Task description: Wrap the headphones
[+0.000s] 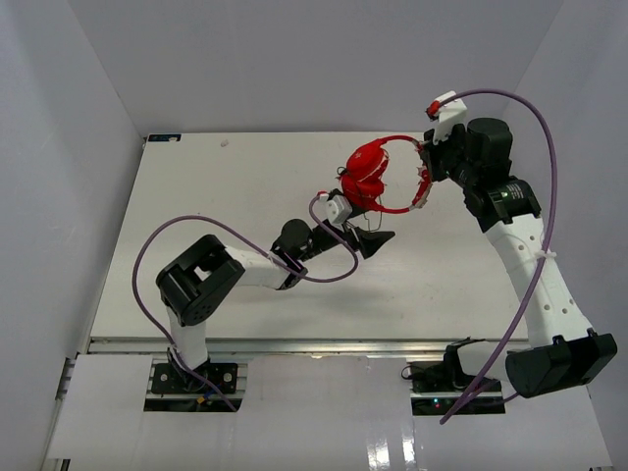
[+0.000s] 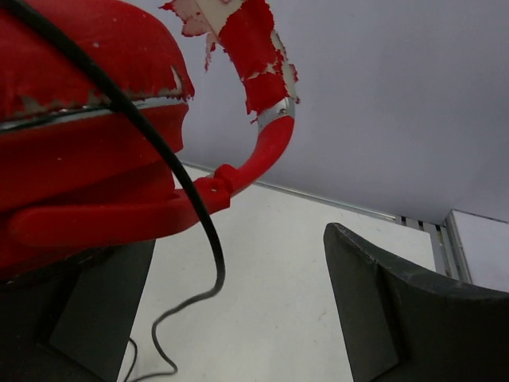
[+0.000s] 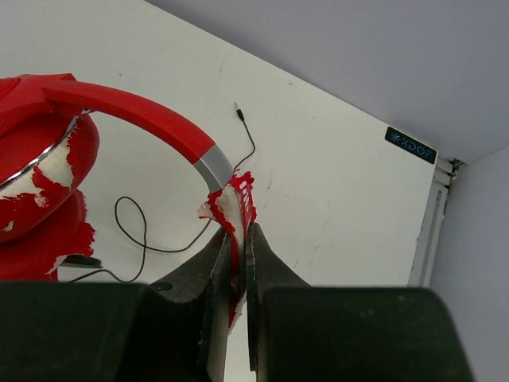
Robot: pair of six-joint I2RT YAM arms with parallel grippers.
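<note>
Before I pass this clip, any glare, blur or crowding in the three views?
Top external: even light, sharp, small glints on the near strip. Left wrist: the headphones crowd the left half at close range. Right wrist: crisp, the cable plug readable, right gripper shut on the headband.

top: high, far, downward | left wrist: close, slanting down | right wrist: close, downward; all share headphones (image 1: pixel 368 175)

A white table (image 1: pixel 216 177) carries a small dark label (image 3: pixel 410 145) at one far corner.
</note>
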